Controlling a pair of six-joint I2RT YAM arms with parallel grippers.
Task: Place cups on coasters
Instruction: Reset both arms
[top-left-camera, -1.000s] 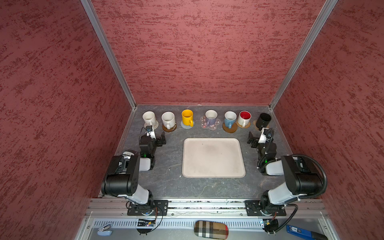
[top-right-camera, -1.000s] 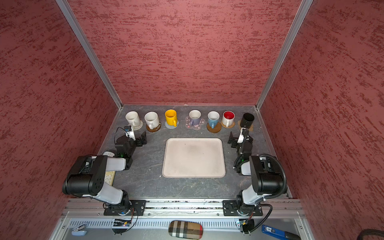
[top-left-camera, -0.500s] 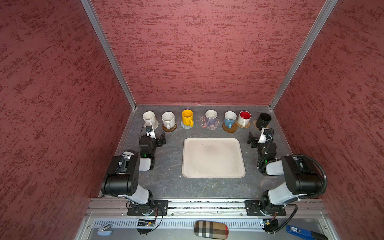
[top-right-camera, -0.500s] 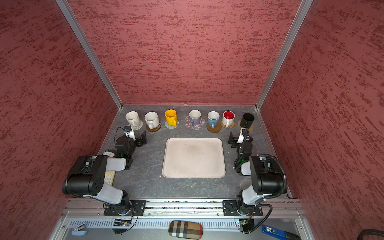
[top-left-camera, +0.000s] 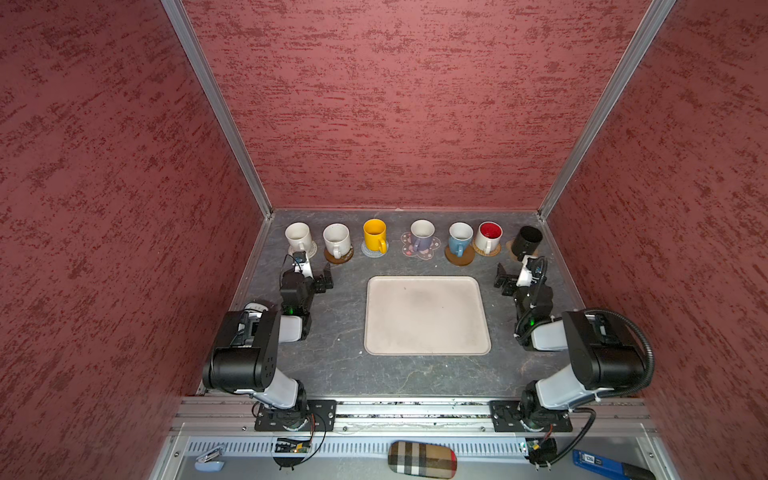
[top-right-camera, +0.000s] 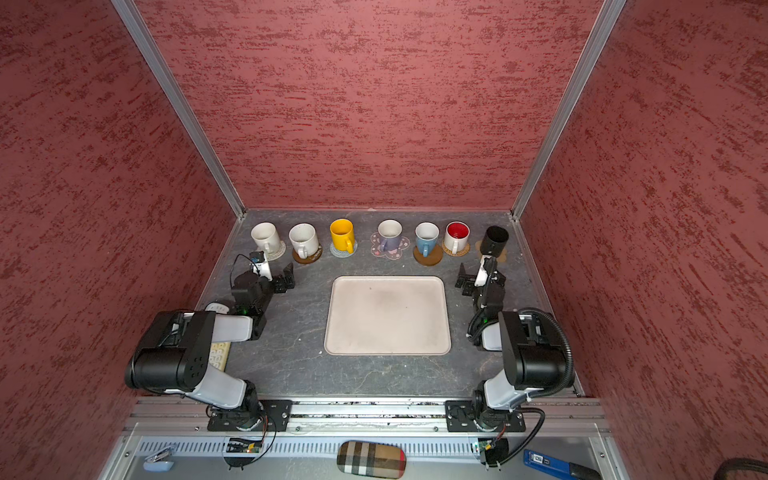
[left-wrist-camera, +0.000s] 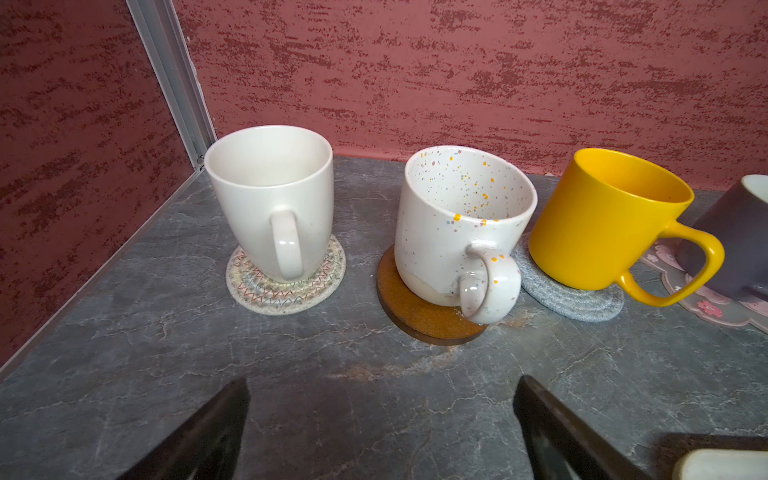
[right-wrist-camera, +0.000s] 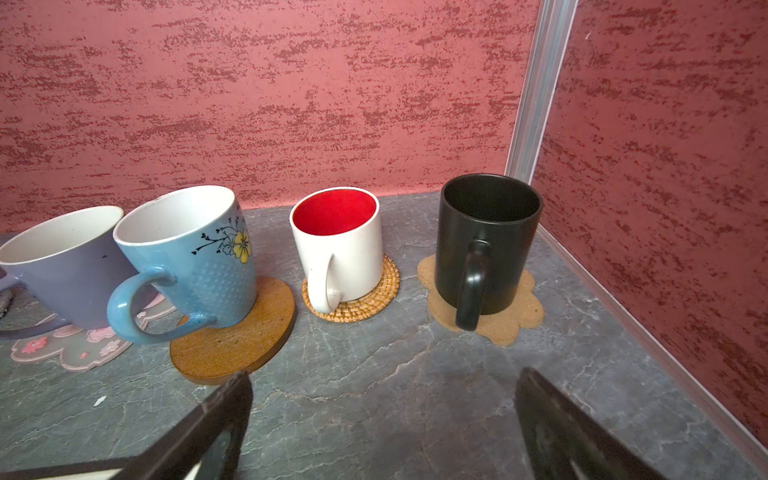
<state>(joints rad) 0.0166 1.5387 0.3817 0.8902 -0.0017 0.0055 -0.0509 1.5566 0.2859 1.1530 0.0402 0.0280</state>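
Note:
Several cups stand in a row along the back wall, each on a coaster. The white cup (left-wrist-camera: 274, 195) sits on a beige woven round (left-wrist-camera: 286, 291), the speckled white (left-wrist-camera: 453, 224) on a brown disc (left-wrist-camera: 419, 316), and the yellow (left-wrist-camera: 598, 220) on a grey woven round (left-wrist-camera: 573, 299). The lavender (right-wrist-camera: 66, 266) is on the pink flower (right-wrist-camera: 75, 345), the light blue (right-wrist-camera: 195, 257) on a brown disc (right-wrist-camera: 232, 345), the red-inside (right-wrist-camera: 340, 245) on rattan (right-wrist-camera: 361, 305), and the black (right-wrist-camera: 486, 241) on lobed cork (right-wrist-camera: 503, 328). My left gripper (left-wrist-camera: 380, 390) and right gripper (right-wrist-camera: 382, 382) stand open and empty, short of the row.
A large beige tray (top-left-camera: 428, 316) lies mid-table between my arms. Red walls and aluminium corner posts (top-left-camera: 266, 208) close in behind and beside the cups. A plaid case (top-left-camera: 422, 457) lies below the front rail.

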